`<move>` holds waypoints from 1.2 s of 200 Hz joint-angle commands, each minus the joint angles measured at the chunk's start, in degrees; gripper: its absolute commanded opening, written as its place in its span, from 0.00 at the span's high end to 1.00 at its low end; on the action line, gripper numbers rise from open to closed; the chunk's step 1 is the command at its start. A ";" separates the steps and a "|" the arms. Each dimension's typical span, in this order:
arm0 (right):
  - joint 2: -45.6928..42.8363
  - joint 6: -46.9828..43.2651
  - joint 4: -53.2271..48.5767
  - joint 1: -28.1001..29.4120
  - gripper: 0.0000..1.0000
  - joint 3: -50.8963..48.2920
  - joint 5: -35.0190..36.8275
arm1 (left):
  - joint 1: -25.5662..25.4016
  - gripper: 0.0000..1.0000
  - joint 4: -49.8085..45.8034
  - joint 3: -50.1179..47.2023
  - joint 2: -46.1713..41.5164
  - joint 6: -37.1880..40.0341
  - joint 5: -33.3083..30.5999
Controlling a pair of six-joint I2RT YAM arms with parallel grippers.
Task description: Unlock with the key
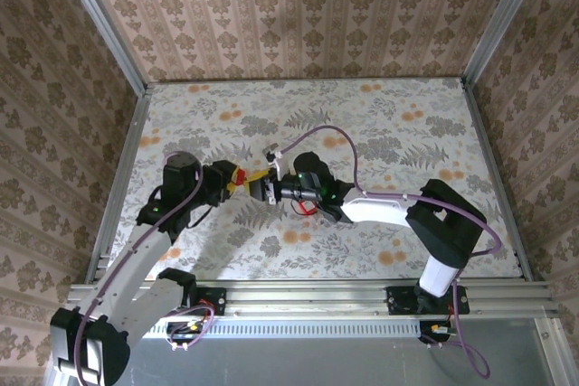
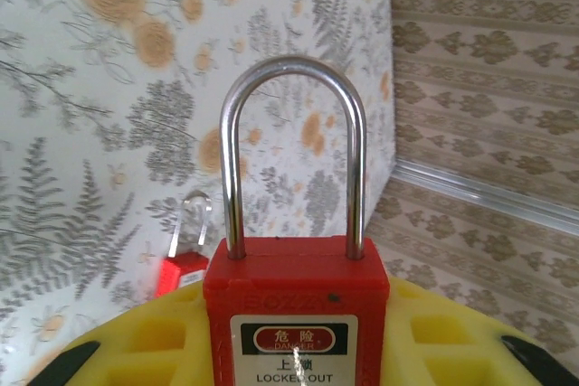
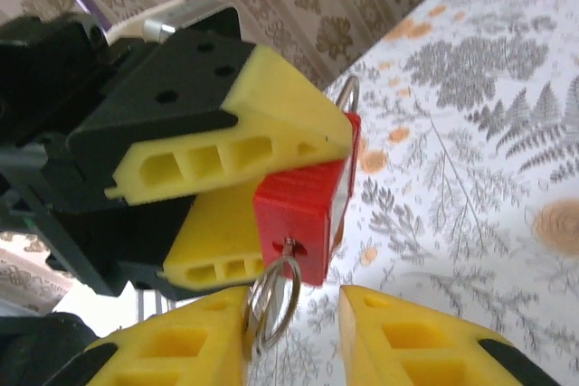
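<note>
My left gripper is shut on a red padlock, clamped between its yellow fingers. The steel shackle stands up with both legs seated in the body. The key sticks in the keyhole on the padlock's underside, and its wire ring hangs down from it. My right gripper sits just below the padlock with its jaws apart. The ring hangs between them, close against the left finger; the right finger is apart from it.
A second red padlock lies on the floral table behind the held one, also seen under my right arm. Patterned walls close the table in.
</note>
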 commanded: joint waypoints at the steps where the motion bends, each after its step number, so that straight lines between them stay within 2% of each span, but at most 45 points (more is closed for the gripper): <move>1: -3.22 1.49 -2.91 -0.13 0.63 -1.91 0.77 | 1.76 1.00 -5.70 3.27 -1.27 5.27 -0.15; 37: -5.82 3.14 -2.74 -0.14 0.53 -3.79 0.34 | 2.13 1.00 -5.72 3.20 -0.67 6.23 -0.91; 69: -4.18 5.75 0.81 0.02 0.52 -3.96 -1.29 | 1.53 1.00 -5.33 3.37 -0.76 6.62 -1.74; 114: 0.40 5.24 0.27 1.32 0.55 0.95 -1.04 | -0.23 1.00 -5.41 3.51 -0.74 6.69 -2.93; 156: 2.34 5.85 1.30 1.39 0.60 2.67 -1.64 | -1.91 1.00 -5.36 2.99 -1.09 6.52 -4.26; 240: 4.26 6.34 1.12 1.73 0.88 4.48 -2.67 | -3.14 1.00 -4.33 2.88 -1.30 6.25 -4.78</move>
